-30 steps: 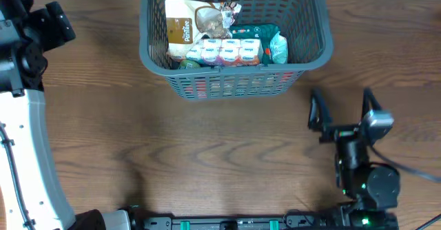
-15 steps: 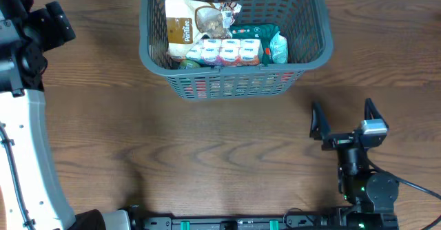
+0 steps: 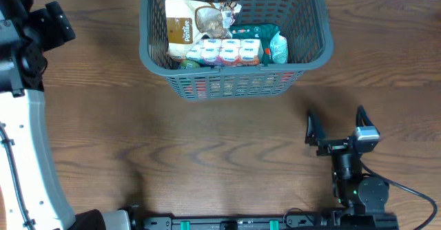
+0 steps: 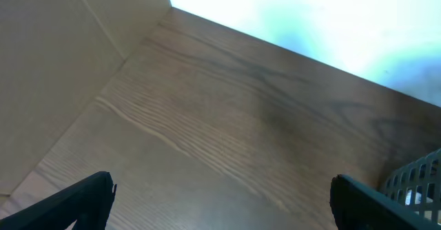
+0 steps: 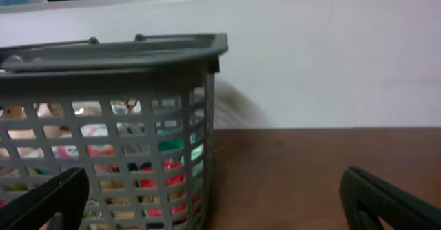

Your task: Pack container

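Note:
The grey-blue lattice container (image 3: 313, 20) stands at the top middle of the table. Inside lie a brown-and-white packet (image 3: 182, 27), a row of small white cups (image 3: 224, 51) and a green packet (image 3: 262, 34). The container's corner shows in the right wrist view (image 5: 138, 51) and at the left wrist view's edge (image 4: 417, 178). My right gripper (image 3: 335, 128) is open and empty, low over the table below and right of the container; its fingers frame the right wrist view (image 5: 213, 202). My left gripper (image 4: 220, 202) is open and empty over bare wood; only the left arm body (image 3: 24, 65) shows overhead.
The wooden table (image 3: 172, 140) spreads around the container. A white wall (image 5: 331, 65) rises behind the table. The left arm's white base (image 3: 27, 168) fills the left edge. A black rail (image 3: 227, 223) runs along the front edge.
My right gripper has drawn back from the container toward the front edge of the table, still open and empty. The left arm and the container's contents have not moved.

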